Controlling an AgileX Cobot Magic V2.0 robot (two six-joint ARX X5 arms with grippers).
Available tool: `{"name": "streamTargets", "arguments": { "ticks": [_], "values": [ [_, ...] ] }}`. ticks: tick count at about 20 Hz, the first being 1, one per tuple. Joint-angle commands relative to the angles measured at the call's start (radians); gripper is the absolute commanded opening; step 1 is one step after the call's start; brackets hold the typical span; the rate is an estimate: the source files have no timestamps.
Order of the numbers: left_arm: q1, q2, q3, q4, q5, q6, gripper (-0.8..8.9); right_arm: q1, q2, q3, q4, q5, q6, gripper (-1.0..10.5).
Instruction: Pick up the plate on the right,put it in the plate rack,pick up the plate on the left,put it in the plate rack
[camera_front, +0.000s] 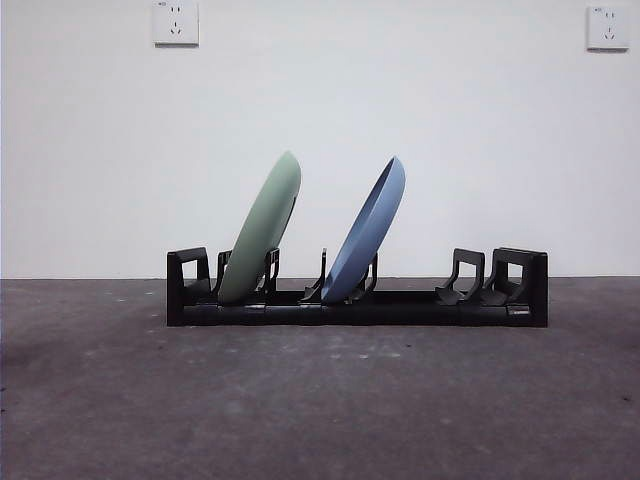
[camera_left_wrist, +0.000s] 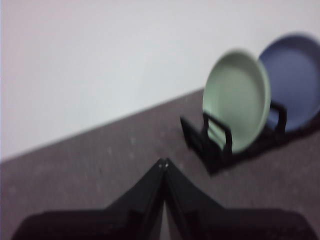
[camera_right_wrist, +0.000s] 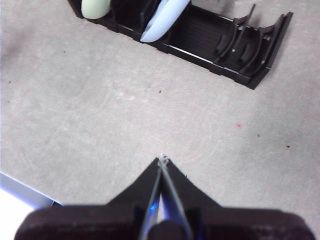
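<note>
The grey table (camera_front: 320, 400) stretches wide and mostly bare in front of the white wall (camera_front: 400, 120), and across its far part sits the plate rack (camera_front: 357, 305), long, low and black, with blocky ends and upright curved prongs. Both plates are already standing in it: the green plate (camera_front: 262, 230) leans in a slot near one end, and the blue plate (camera_front: 366, 232) leans the same way in a slot nearer the middle, the two apart from each other and tilted rather than upright. The prongs at the other end of the rack hold nothing. From where I stand this looks like the very end of the job; both placements seem done, and neither arm shows in the level view across the table. The left gripper (camera_left_wrist: 163, 161) hangs well back from the rack, off its green-plate end, its jaws pressed together at the tips and carrying nothing. The right gripper (camera_right_wrist: 162, 159) hovers over open tabletop, also well clear of the rack, jaws likewise closed tip to tip and empty. I would judge that little remains beyond keeping both arms clear and parked; if anything is called for, it is only a check that each leaning plate rests firmly against its prongs and will not slide out.
</note>
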Motion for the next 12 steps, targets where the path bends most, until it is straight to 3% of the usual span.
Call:
{"name": "streamTargets", "arguments": {
  "ticks": [1,6,12],
  "values": [
    [0.014,-0.060,-0.093,0.021,0.000,-0.062,-0.04,0.001,-0.002,-0.010,0.007,0.001,0.008,0.0],
    [0.021,-0.154,-0.219,0.015,0.000,-0.126,-0.03,0.001,-0.002,-0.010,0.007,0.001,0.008,0.0],
    [0.021,-0.143,-0.225,-0.031,0.007,-0.156,-0.03,0.001,-0.002,-0.010,0.007,0.001,0.008,0.0]
  ]
}}
